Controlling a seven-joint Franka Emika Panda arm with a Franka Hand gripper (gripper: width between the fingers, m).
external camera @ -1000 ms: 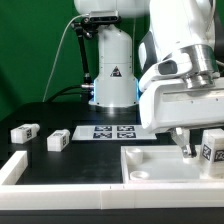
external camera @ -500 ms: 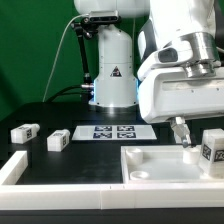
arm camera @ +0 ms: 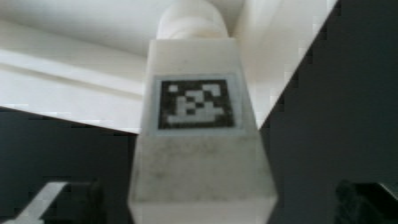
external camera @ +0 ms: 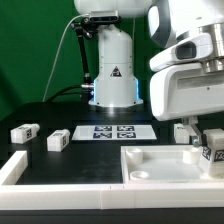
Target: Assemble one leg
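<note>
A leg (external camera: 212, 146), a small white block with a square tag, stands upright at the exterior view's right, in a corner of the large white tray-like piece (external camera: 168, 168). My gripper (external camera: 199, 134) is low over that leg. In the wrist view the leg (arm camera: 199, 110) fills the middle, tag face showing. The gripper (arm camera: 205, 205) straddles it with the dark fingertips (arm camera: 47, 204) wide on either side and a gap to the leg on both sides. It is open and holds nothing. Two more legs (external camera: 24, 130) (external camera: 57, 140) lie at the exterior view's left.
The marker board (external camera: 110, 131) lies flat in front of the robot base (external camera: 112, 75). A white raised border (external camera: 14, 170) runs along the front left. The arm's bulk hides the table's far right.
The arm has moved toward the exterior view's right and risen a little, bringing the fingers next to and around the standing leg. The legs and tray-like piece have not moved.
</note>
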